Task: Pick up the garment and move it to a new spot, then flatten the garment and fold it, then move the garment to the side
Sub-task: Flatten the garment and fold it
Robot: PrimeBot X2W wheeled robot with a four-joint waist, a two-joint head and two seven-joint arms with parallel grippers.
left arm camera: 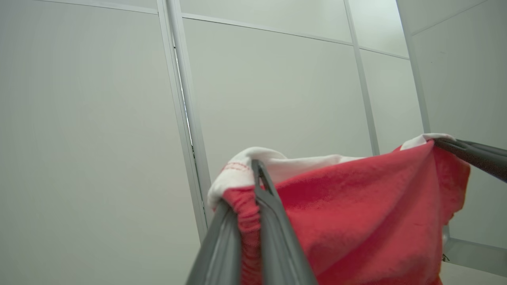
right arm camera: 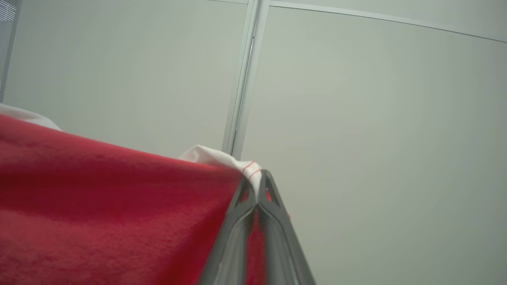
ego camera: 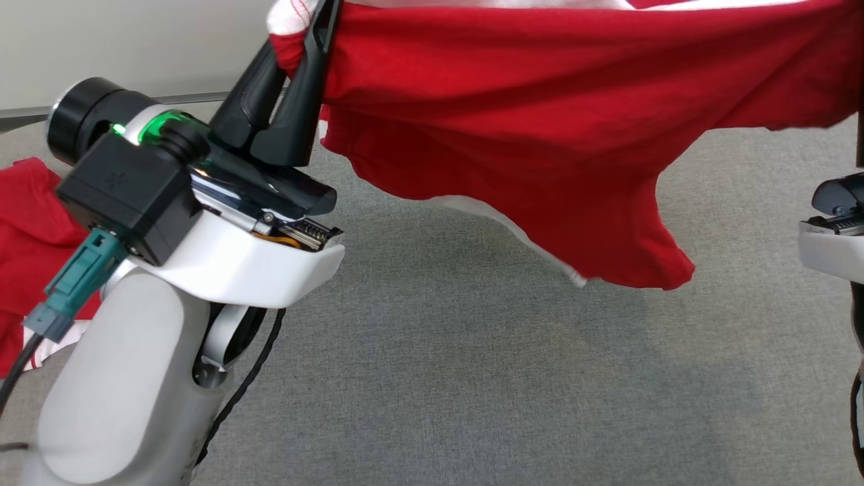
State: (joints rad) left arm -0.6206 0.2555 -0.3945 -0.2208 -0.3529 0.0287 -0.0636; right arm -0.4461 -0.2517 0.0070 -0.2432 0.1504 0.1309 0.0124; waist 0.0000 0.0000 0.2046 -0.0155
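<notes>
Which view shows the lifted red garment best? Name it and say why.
Head view: the garment hangs spread, lower edge clear above the grey surface. The left wrist view shows the corner pinched by the left gripper; the right wrist view, the corner in the right gripper.

Bright, even, diffuse light throughout; beside the left gripper (ego camera: 318, 20) the hanging garment (ego camera: 540, 121) casts only a faint, soft shadow on the grey surface (ego camera: 594, 358) below; a glossy glint and green glow sit behind its fingers (ego camera: 297, 101); both wrist views blur the near fingers; wall seams (left arm camera: 186, 118) bow toward the edges.
</notes>
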